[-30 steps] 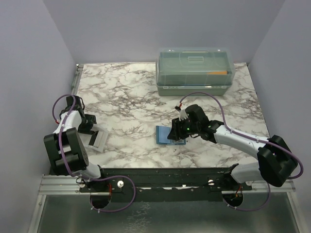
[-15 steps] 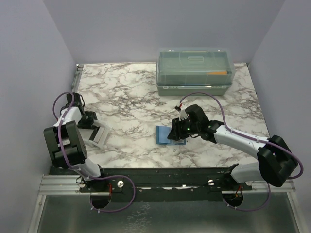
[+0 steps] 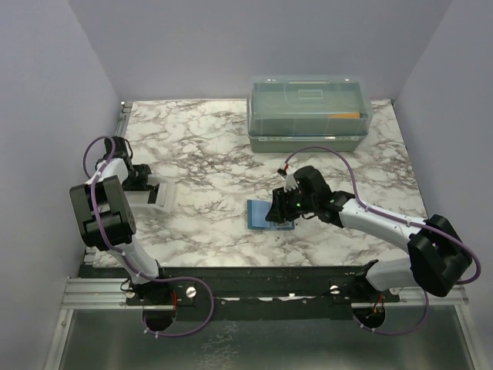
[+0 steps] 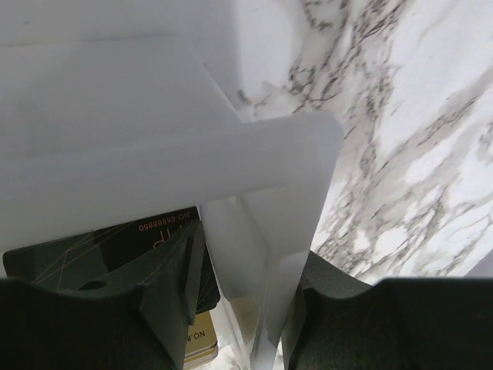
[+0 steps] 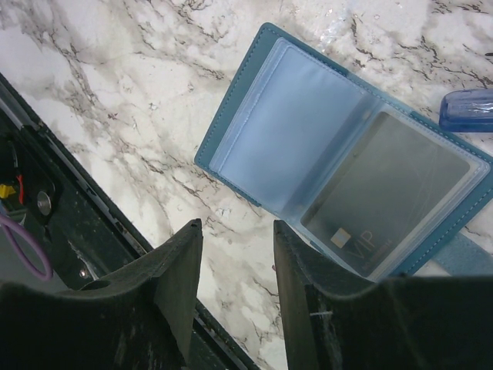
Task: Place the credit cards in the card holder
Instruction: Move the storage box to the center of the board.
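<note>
The teal card holder (image 3: pixel 262 213) (image 5: pixel 285 139) lies open on the marble, with a dark credit card (image 5: pixel 385 185) inside its right clear pocket. My right gripper (image 3: pixel 276 210) (image 5: pixel 236 227) hovers open at the holder's near edge, with only marble between its fingers. At the table's left, my left gripper (image 3: pixel 142 185) (image 4: pixel 250 247) is shut on the side wall of the clear-white tray (image 3: pixel 159 196) (image 4: pixel 154 154), with one finger inside and one outside. A dark credit card (image 4: pixel 100 247) and a gold one (image 4: pixel 202 343) lie in the tray under the inner finger.
A large translucent lidded box (image 3: pixel 308 112) stands at the back of the table. A small blue clear piece (image 5: pixel 470 108) lies just beyond the holder. The black front rail (image 5: pixel 46 193) runs close under my right gripper. The left wall is close beside the left arm.
My left gripper has closed in on the tray wall and drawn the tray toward the back of the table, turning it. The right arm and the card holder have not moved.
</note>
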Controlling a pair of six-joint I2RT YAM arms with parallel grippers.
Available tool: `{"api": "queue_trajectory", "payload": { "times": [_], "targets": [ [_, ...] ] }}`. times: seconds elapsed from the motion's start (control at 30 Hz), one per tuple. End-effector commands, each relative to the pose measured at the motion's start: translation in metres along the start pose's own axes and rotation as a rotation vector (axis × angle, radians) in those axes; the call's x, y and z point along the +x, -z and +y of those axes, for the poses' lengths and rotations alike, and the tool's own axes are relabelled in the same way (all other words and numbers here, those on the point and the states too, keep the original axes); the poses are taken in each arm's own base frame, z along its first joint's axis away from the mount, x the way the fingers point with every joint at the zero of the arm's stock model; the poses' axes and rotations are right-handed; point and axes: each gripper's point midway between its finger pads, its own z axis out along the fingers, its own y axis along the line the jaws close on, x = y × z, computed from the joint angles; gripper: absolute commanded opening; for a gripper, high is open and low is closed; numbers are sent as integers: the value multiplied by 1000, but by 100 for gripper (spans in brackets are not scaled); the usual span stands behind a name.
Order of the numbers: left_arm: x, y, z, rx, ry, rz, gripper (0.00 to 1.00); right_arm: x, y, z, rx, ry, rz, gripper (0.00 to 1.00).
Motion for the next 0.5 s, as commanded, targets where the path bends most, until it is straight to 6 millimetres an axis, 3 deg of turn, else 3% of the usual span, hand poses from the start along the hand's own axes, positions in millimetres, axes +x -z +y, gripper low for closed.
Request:
{"api": "queue_trajectory", "payload": {
  "times": [0.0, 0.27, 0.47],
  "targets": [
    [0, -15, -33, 64, 52, 42, 43, 4, -1, -10, 40, 5, 11, 45],
    [-2, -21, -53, 87, 61, 61, 43, 3, -4, -11, 45, -8, 15, 45],
    [1, -14, -64, 138, -73, 77, 58, 1, -7, -8, 35, -19, 18, 45]
  ]
}}
